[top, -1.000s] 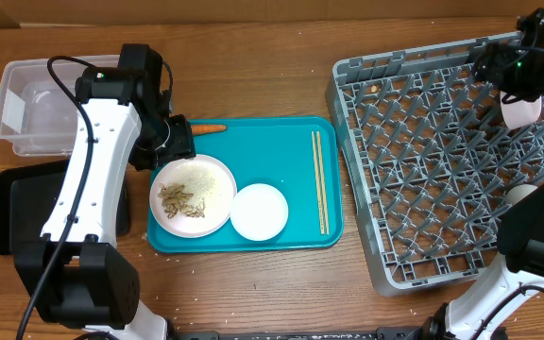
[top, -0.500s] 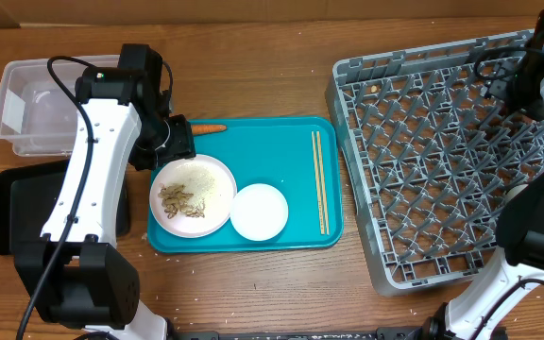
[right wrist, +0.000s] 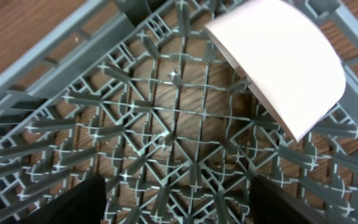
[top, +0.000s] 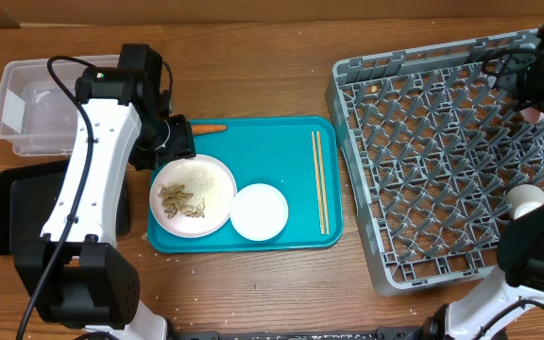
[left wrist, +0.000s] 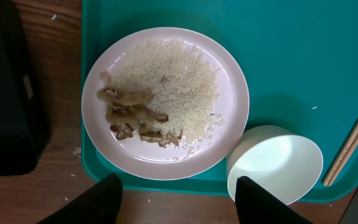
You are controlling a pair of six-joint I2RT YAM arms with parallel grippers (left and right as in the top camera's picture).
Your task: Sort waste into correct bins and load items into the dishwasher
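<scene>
Plainly the next job belongs to the left arm. Its tool (left wrist: 178,186) hangs with both fingers spread wide and nothing between them, directly above the far rim of the white plate (left wrist: 235,106). The plate sits at the left end of the teal tray (left wrist: 278,50), carrying the beige food scraps (left wrist: 132,115) beside the rice (left wrist: 166,84).

From above, the clear tub (top: 26,104) and the black tray (top: 12,203) both lie to the left of that arm on the table (top: 253,76). The scraps must therefore travel leftward, away from the dish rack (top: 442,161).

The carrot (top: 209,127) lies just beside the same tool on its far right side, with its long axis running left to right along the tray's far edge.

The right tool (right wrist: 176,193) is well apart from all this, at the rack's far right corner. Its fingers are parted and empty, and the white cup (right wrist: 278,62) rests on the grid just beyond them.
</scene>
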